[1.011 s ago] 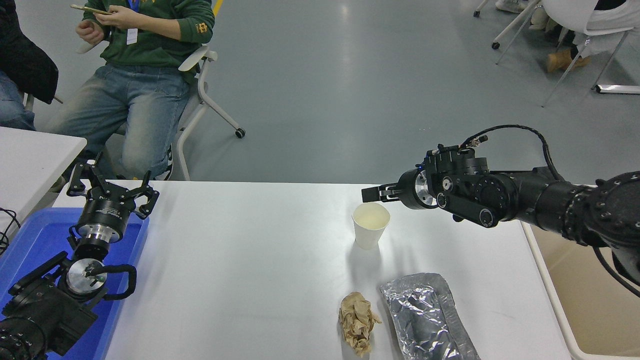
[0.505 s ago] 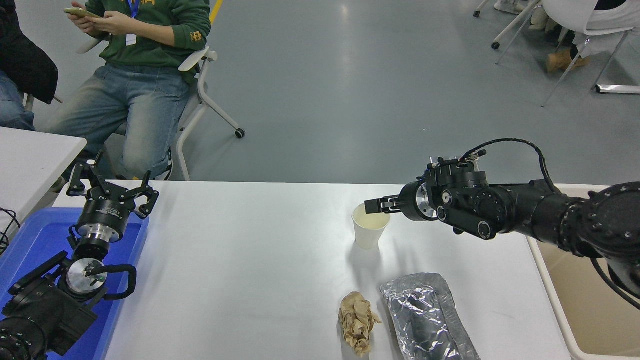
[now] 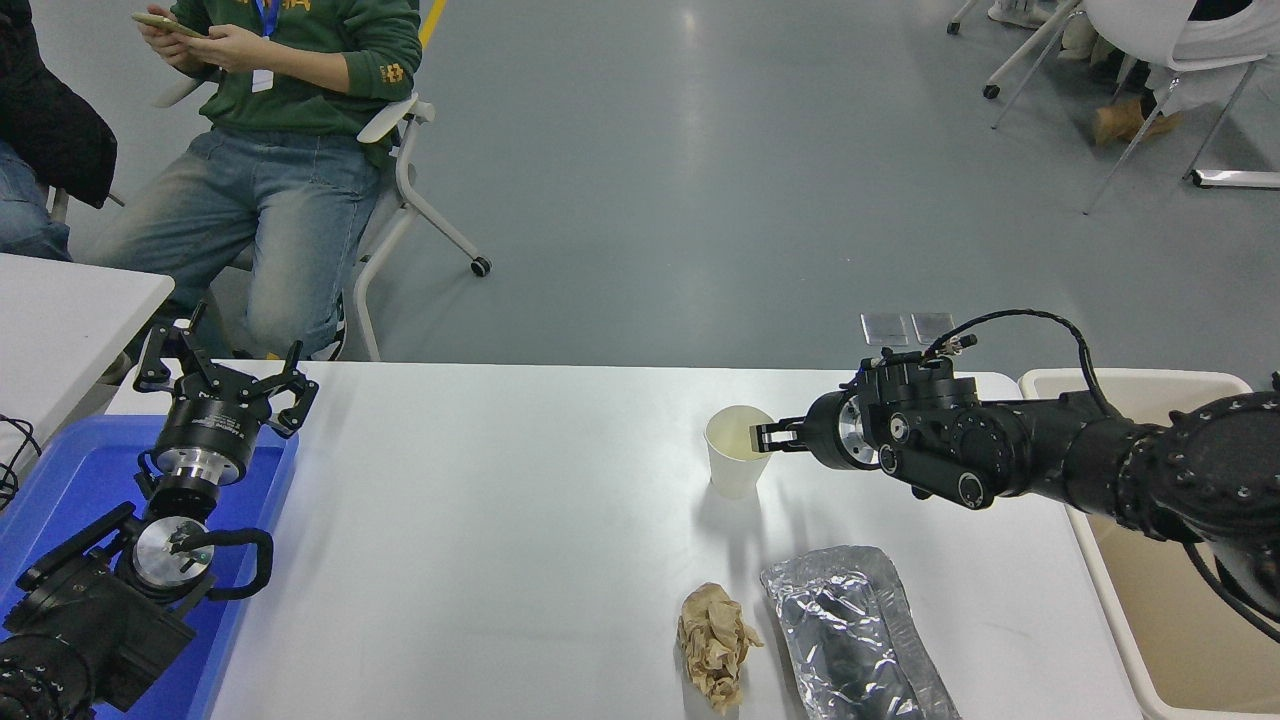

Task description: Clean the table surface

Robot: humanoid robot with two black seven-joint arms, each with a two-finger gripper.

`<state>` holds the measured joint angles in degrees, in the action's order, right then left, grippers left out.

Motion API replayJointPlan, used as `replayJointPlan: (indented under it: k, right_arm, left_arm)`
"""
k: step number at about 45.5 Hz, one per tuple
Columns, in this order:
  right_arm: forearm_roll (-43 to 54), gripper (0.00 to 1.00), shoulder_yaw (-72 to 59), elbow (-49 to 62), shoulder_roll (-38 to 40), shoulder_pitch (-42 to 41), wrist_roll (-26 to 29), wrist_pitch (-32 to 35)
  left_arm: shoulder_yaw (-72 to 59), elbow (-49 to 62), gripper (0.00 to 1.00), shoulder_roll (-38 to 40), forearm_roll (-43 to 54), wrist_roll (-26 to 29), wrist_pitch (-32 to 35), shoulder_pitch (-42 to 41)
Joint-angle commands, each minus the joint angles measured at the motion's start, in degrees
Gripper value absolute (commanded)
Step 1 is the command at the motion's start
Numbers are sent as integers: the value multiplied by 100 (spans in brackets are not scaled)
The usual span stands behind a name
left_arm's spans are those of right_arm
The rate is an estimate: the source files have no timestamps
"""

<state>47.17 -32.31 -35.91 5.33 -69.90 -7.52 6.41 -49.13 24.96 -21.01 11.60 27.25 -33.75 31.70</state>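
Observation:
The white table surface [image 3: 500, 500] carries a white paper cup [image 3: 735, 472] standing upright at mid-right, a crumpled brown paper ball [image 3: 715, 645] near the front edge, and a flat silver foil bag [image 3: 855, 635] right of the ball. My right gripper [image 3: 765, 438] reaches in from the right at the height of the cup's rim, its tip over the rim's right side. Whether it holds the rim cannot be made out. My left gripper [image 3: 215, 375] is parked at the lower left above the blue tray, its fingers spread open and holding nothing.
A blue tray [image 3: 60, 480] lies at the table's left end under the left arm. A beige bin [image 3: 1180, 620] stands off the table's right edge. A smaller white table [image 3: 60, 310] is at far left. A seated person [image 3: 290, 120] holds a phone beyond the far-left corner.
My right arm has come down and drawn back slightly to the right, bringing the gripper tip from above the cup to its rim. The cup and the left arm have stayed put.

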Motion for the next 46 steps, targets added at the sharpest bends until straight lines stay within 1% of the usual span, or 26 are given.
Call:
replayJointPlan:
  k: [1,13,24,39,46]
  right_arm:
    - [3,0,-100,-4,12,-68,-127,0]
    - [-32,0,-259,-127,56,-410,-434,106]
    - [-102,0,-188,-785,363,-911,-514,220]
    - [-102,0,-144,-2393,1338,-1886,-514,194]
    - [-102,0,-153,-2869,1743,-2343,-514,202]
  left_arm:
    - [0,0,100,0,0,0,0,-6]
    - [0,0,100,0,0,0,0,-6]
    - [0,0,100,0,0,0,0,-6]
    - [0,0,100,0,0,0,0,-6]
    - [0,0,100,0,0,0,0,-6]
